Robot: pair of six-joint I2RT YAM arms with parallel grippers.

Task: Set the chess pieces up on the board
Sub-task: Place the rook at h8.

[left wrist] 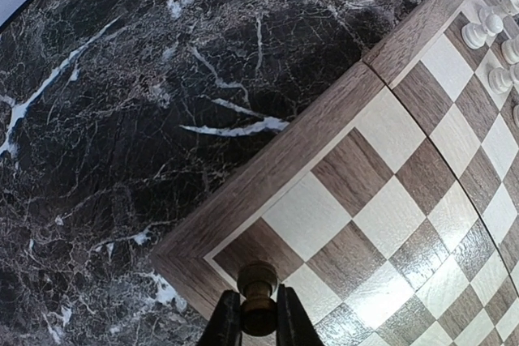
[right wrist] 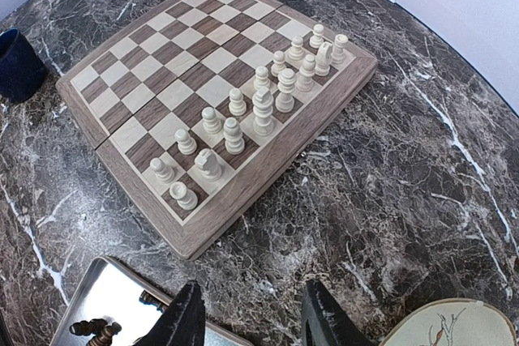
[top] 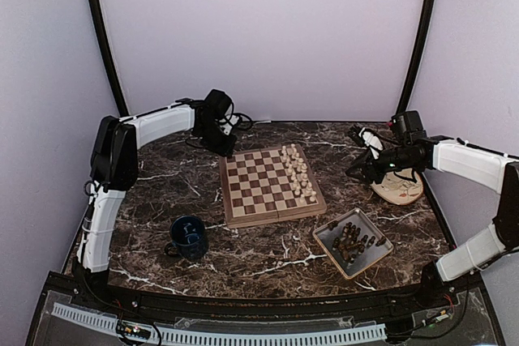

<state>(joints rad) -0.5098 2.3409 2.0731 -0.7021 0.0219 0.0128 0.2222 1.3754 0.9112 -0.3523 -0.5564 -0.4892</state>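
Our left tool (left wrist: 258, 307) hangs over the board's (left wrist: 389, 200) far left corner, clamped on a dark piece (left wrist: 258, 277); our right tool (right wrist: 253, 322) hovers right of the board, jaws apart.

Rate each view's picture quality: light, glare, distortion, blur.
Top external: dim and soft, so the dark pieces in the tray blur together. Left wrist: the wide lens bows the board edge, and there is sheen on the near light squares. Right wrist: sharp on the white pieces, with its jaws dark and soft at the bottom.
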